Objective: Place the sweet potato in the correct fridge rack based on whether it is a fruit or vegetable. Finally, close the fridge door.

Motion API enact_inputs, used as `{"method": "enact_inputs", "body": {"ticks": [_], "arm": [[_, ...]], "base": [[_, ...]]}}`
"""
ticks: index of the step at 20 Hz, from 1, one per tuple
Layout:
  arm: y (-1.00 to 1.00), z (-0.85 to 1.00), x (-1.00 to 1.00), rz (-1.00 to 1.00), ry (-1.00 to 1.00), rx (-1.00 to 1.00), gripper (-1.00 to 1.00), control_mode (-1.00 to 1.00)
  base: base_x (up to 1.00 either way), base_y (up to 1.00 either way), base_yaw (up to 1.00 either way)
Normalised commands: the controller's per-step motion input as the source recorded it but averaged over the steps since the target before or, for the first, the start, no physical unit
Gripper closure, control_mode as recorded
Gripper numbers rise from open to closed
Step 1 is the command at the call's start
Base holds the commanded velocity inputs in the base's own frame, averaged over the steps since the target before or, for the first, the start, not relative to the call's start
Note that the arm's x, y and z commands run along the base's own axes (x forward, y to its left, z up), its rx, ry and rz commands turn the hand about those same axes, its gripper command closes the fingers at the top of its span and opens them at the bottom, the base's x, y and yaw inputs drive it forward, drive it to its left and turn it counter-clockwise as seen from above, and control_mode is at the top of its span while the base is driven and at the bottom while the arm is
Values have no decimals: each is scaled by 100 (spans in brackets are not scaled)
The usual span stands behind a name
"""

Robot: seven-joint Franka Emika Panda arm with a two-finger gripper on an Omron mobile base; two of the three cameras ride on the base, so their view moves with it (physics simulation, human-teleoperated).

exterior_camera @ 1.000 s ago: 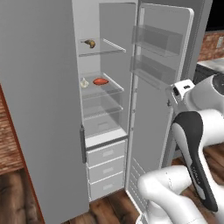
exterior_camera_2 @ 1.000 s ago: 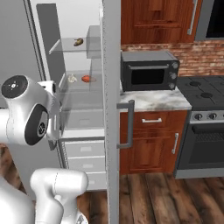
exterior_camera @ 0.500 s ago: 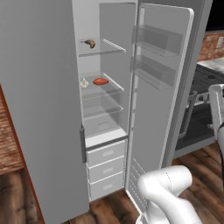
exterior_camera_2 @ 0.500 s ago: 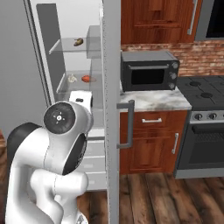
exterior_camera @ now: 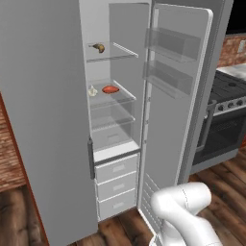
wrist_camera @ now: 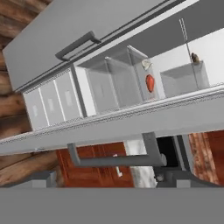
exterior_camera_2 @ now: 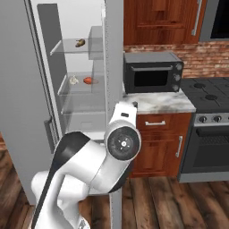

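showing door handle (wrist_camera: 114, 158) hand view; sweet potato (exterior_camera: 110, 89) shelved.

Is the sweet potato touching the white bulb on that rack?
Apart. The left base view shows the sweet potato and white bulb with bare fridge rack between them.

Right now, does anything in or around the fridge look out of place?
Only the fridge door stands out: it hangs wide open. The sweet potato lies flat beside a small white bulb on its rack; nothing looks spilled or damaged.
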Motion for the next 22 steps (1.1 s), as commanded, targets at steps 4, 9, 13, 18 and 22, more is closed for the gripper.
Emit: {"method": "enact_inputs", "body": {"ticks": [4,9,13,18,22], "arm": [[-56,-19,37,3,0,7,-100,-100],[-16,-8,63,7,0,2,-100,-100],[0,-12,75,12,0,0,-100,-100],[-19,-10,63,14,0,2,-100,-100],[-27,-5,51,12,0,4,-100,-100]], "base": [[0,0,0],[0,0,0],[0,0,0],[0,0,0],[0,0,0]]}}
